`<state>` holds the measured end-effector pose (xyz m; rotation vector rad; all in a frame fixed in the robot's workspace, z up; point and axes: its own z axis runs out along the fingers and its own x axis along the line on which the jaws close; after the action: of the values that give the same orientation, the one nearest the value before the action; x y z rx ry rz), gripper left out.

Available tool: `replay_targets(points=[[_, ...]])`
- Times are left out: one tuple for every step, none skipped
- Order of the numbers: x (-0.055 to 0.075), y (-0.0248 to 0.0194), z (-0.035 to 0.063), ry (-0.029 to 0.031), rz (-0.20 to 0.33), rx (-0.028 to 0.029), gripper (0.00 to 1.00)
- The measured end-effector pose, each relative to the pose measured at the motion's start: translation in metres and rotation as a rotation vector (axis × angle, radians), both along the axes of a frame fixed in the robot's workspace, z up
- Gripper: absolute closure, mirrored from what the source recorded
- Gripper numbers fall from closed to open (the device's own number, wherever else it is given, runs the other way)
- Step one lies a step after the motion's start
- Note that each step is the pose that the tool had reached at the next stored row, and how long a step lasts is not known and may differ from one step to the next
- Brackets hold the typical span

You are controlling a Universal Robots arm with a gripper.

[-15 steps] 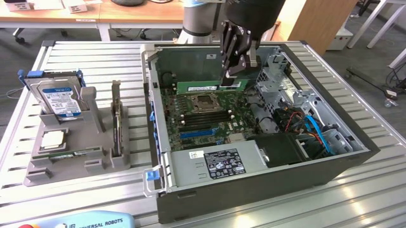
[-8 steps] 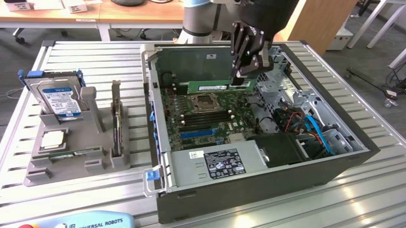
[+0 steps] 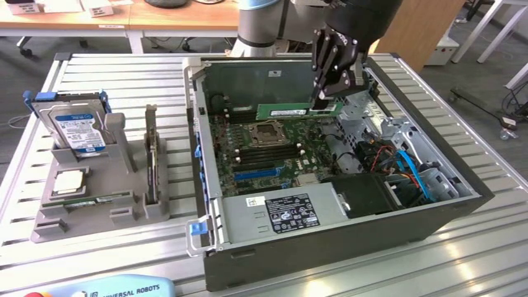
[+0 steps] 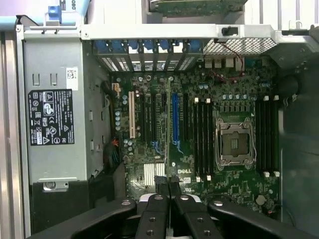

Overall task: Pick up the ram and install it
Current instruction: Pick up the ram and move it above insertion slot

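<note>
The ram [image 3: 285,112], a long green stick with a pale label, hangs level above the open computer case [image 3: 429,210], over the motherboard's far part near the CPU socket [image 3: 266,132]. My gripper [image 3: 327,104] is shut on its end at the exterior view's right and points down into the case. In the wrist view the black fingers [image 4: 155,209] are pressed together above the motherboard [image 4: 149,149], whose empty black memory slots [image 4: 202,139] run on both sides of the CPU socket [image 4: 234,144].
A grey holder [image 3: 91,204] at the exterior view's left carries a hard drive [image 3: 76,127], a CPU chip [image 3: 68,180], another green stick [image 3: 96,199] and a dark expansion card [image 3: 151,158]. The power supply [image 3: 281,211] fills the case's near corner. Cables [image 3: 410,170] lie at its right.
</note>
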<state>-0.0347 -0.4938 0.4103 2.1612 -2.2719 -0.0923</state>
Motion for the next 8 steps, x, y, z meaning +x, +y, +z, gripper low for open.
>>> replay_targets(points=[[0.0024, 0.0004, 0.0000, 0.0001, 0.000, -0.0001, 0.89], [0.0042, 0.0009, -0.0001, 0.0000, 0.000, -0.0001, 0.89], [0.0052, 0.0015, -0.0001, 0.0000, 0.000, -0.0001, 0.89], [0.0054, 0.0021, -0.0002, 0.0000, 0.000, 0.0000, 0.89], [0.0054, 0.0029, -0.0002, 0.0000, 0.000, 0.0000, 0.89], [0.0054, 0.0041, -0.0003, 0.0000, 0.000, 0.0000, 0.89], [0.0054, 0.0057, -0.0004, 0.0000, 0.000, 0.0000, 0.89], [0.0055, 0.0076, -0.0005, 0.0000, 0.000, 0.0000, 0.89]])
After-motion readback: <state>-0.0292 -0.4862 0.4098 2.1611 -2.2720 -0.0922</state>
